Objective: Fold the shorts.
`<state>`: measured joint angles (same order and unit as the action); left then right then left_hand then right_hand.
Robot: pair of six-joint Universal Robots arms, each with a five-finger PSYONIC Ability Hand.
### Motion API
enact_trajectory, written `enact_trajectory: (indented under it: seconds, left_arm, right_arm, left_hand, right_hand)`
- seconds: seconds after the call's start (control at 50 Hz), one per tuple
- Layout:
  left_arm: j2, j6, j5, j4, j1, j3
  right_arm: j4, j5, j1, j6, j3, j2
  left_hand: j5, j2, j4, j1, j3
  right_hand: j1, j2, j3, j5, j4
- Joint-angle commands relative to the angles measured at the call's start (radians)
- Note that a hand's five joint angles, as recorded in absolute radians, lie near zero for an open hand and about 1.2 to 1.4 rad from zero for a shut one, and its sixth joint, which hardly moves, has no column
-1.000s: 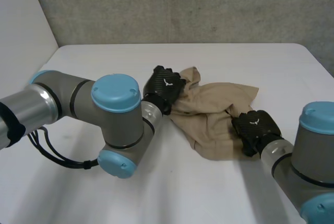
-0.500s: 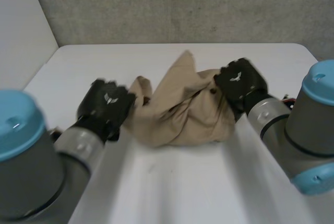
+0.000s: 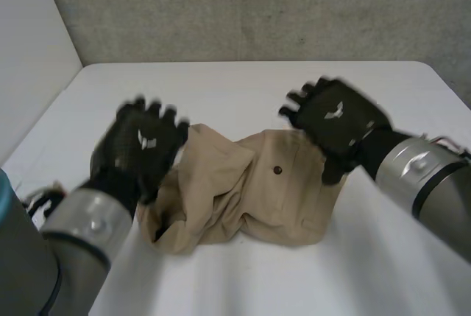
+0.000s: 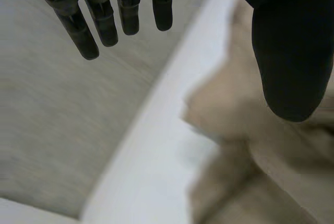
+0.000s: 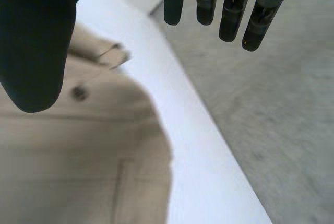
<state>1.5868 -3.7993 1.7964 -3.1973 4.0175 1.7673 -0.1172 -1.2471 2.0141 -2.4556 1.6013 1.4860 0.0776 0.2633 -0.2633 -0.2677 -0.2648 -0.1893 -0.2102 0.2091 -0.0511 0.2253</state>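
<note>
1. The white table (image 3: 243, 84) carries everything. The shorts (image 3: 250, 198) lie on it, near the middle, between my two hands.
2. The shorts are a beige heap, bunched and creased, not flat. One side is wrinkled and stands up a little; the other side is smoother and shows a dark button (image 3: 277, 170).
3. I judge that I am between two grasps: the cloth is gathered but no clean fold is made, so most of the task is not yet done.
4. I think the next move calls for coming down on two edges of the cloth, one hand each, pinching only one layer, and pulling it flat before I lay one half over the other.
5. My left hand (image 3: 140, 146) is raised at the wrinkled side of the shorts. Its fingers (image 4: 104, 18) are straight and apart, and they hold nothing.
6. My right hand (image 3: 335, 117) is raised over the far corner at the button side. Its fingers (image 5: 229, 10) are also straight and spread, with nothing between them and the thumb (image 5: 36, 41).
7. Each thumb hangs above the cloth; I cannot tell if it touches it.
</note>
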Motion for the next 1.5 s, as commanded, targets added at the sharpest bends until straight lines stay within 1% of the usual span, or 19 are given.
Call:
enact_trajectory:
  seconds: [0.02,0.14,0.22,0.36,0.4,0.44,0.46,0.5,0.52,0.54,0.58,0.64,0.76,0.82,0.92,1.02,1.28,1.36,1.5]
  left_arm:
    - [0.134,0.074,0.001,-0.184,-0.067,-0.181]
    - [0.309,0.174,-0.002,-0.150,-0.100,-0.311]
    - [0.404,0.191,-0.011,-0.032,-0.103,-0.379]
    - [0.487,0.220,-0.054,0.086,-0.094,-0.442]
    - [0.506,0.217,-0.057,0.102,-0.091,-0.457]
    - [0.515,0.214,-0.057,0.103,-0.086,-0.465]
    - [0.522,0.208,-0.057,0.103,-0.077,-0.476]
    - [0.529,0.198,-0.054,0.102,-0.060,-0.489]
    - [0.535,0.181,-0.052,0.099,-0.040,-0.509]
    - [0.536,0.168,-0.054,0.097,-0.028,-0.523]
    - [0.541,0.117,-0.051,0.074,0.012,-0.581]
    - [0.544,0.066,-0.048,0.016,0.050,-0.673]
    - [0.493,0.016,-0.052,-0.278,0.100,-0.836]
    - [0.414,0.021,-0.043,-0.421,0.120,-0.822]
    - [0.316,0.096,-0.049,-0.466,0.155,-0.674]
    - [0.243,0.208,-0.052,-0.444,0.176,-0.423]
    - [0.214,0.263,-0.046,-0.405,0.167,0.107]
    - [0.196,0.271,-0.045,-0.324,0.167,0.225]
    - [0.102,0.271,-0.043,-0.199,0.166,0.253]
  right_arm:
    - [0.017,-0.034,-0.118,-0.348,-0.040,0.062]
    - [0.014,-0.104,-0.117,-0.416,-0.075,-0.033]
    - [-0.027,-0.172,-0.113,-0.433,-0.173,-0.203]
    - [-0.151,-0.183,-0.092,-0.454,-0.305,-0.377]
    - [-0.185,-0.183,-0.089,-0.465,-0.363,-0.430]
    - [-0.212,-0.183,-0.084,-0.465,-0.414,-0.476]
    - [-0.220,-0.183,-0.083,-0.465,-0.431,-0.489]
    - [-0.223,-0.175,-0.077,-0.462,-0.467,-0.506]
    - [-0.220,-0.169,-0.068,-0.458,-0.510,-0.521]
    - [-0.219,-0.169,-0.066,-0.453,-0.536,-0.527]
    - [-0.207,-0.175,-0.061,-0.438,-0.636,-0.546]
    - [-0.173,-0.175,-0.060,-0.430,-0.763,-0.564]
    - [0.109,-0.202,-0.034,-0.424,-0.917,-0.504]
    - [0.264,-0.241,-0.029,-0.422,-0.864,-0.416]
    - [0.361,-0.239,-0.028,-0.418,-0.655,-0.294]
    - [0.352,-0.239,-0.028,-0.389,-0.451,-0.224]
    - [0.353,-0.246,-0.038,-0.085,0.055,-0.213]
    - [0.352,-0.241,-0.038,-0.057,0.130,-0.213]
    - [0.353,-0.235,-0.031,-0.056,0.195,-0.205]
  left_hand:
    - [-0.027,-0.038,0.038,0.042,0.039]
    - [-0.036,-0.047,0.047,0.051,0.048]
    - [-0.053,-0.064,0.064,0.069,0.066]
    - [-0.027,-0.038,0.038,0.042,0.040]
    - [0.093,0.082,-0.082,-0.077,-0.080]
    - [0.242,0.231,-0.231,-0.227,-0.230]
    - [0.458,0.447,-0.447,-0.443,-0.446]
    - [0.679,0.668,-0.668,-0.664,-0.667]
    - [0.861,0.850,-0.850,-0.845,-0.848]
    - [0.924,0.912,-0.913,-0.908,-0.911]
    - [1.091,1.079,-1.079,-1.075,-1.078]
    - [1.144,1.133,-1.133,-1.129,-1.131]
    - [1.144,1.133,-1.133,-1.129,-1.131]
    - [1.144,1.133,-1.133,-1.129,-1.131]
    - [1.144,1.133,-1.133,-1.129,-1.131]
    - [1.144,1.133,-1.133,-1.129,-1.131]
    - [1.054,1.042,-1.042,-1.038,-1.041]
    - [0.942,0.931,-0.931,-0.927,-0.930]
    - [0.611,0.600,-0.600,-0.595,-0.598]
  right_hand:
    - [0.013,0.034,-0.033,0.050,-0.049]
    - [0.013,0.034,-0.033,0.050,-0.049]
    - [0.015,0.036,-0.035,0.051,-0.051]
    - [0.015,0.036,-0.035,0.051,-0.051]
    - [-0.001,0.020,-0.019,0.035,-0.035]
    - [-0.214,-0.193,0.194,-0.178,0.178]
    - [-0.364,-0.343,0.344,-0.328,0.328]
    - [-0.739,-0.718,0.719,-0.703,0.703]
    - [-1.110,-1.089,1.091,-1.074,1.074]
    - [-1.206,-1.185,1.186,-1.170,1.170]
    - [-1.207,-1.186,1.187,-1.171,1.171]
    - [-1.207,-1.186,1.187,-1.171,1.171]
    - [-1.207,-1.186,1.187,-1.171,1.171]
    - [-1.207,-1.186,1.187,-1.171,1.171]
    - [-1.207,-1.186,1.187,-1.171,1.171]
    - [-1.207,-1.186,1.187,-1.171,1.171]
    - [-1.207,-1.186,1.187,-1.171,1.171]
    - [-1.207,-1.186,1.187,-1.171,1.171]
    - [-1.207,-1.186,1.187,-1.171,1.171]
